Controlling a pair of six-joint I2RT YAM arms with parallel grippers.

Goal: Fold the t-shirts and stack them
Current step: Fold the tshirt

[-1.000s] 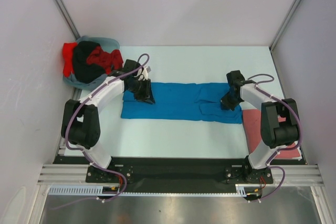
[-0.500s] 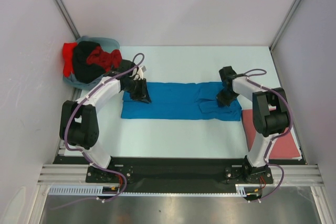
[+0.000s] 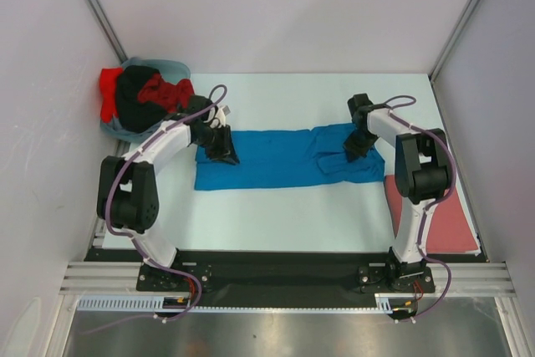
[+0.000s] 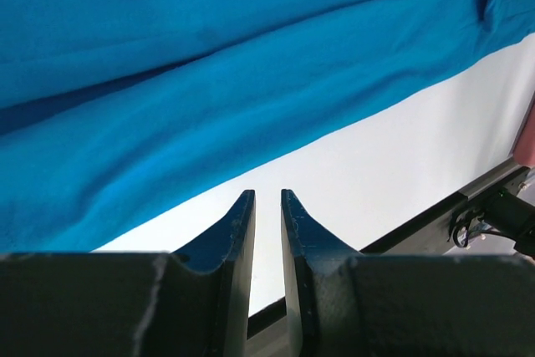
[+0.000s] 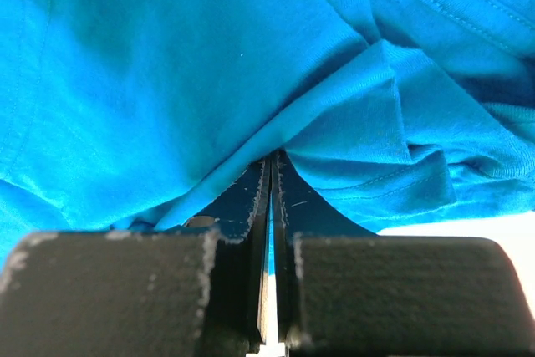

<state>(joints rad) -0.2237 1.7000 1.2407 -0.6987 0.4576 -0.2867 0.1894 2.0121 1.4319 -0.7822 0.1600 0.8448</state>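
Observation:
A bright blue t-shirt (image 3: 276, 158) lies folded into a long strip across the table's middle. My left gripper (image 3: 221, 146) is over its left end. In the left wrist view (image 4: 262, 196) the jaws stand a narrow gap apart with nothing between them, and the blue cloth (image 4: 209, 81) lies beyond the tips. My right gripper (image 3: 358, 145) is at the strip's right end. In the right wrist view (image 5: 272, 160) it is shut on a fold of the blue shirt (image 5: 167, 64). A dull pinkish-red shirt (image 3: 435, 221) lies flat at the near right.
A heap of shirts sits in a grey-blue basket at the back left corner: bright red (image 3: 109, 94), black (image 3: 134, 99) and dark red. Walls stand close on the left, back and right. A black rail (image 3: 284, 267) runs along the table's near edge.
My right gripper has moved back, pulling the shirt's right end with it and bunching it. My left gripper has shifted slightly left at the left end.

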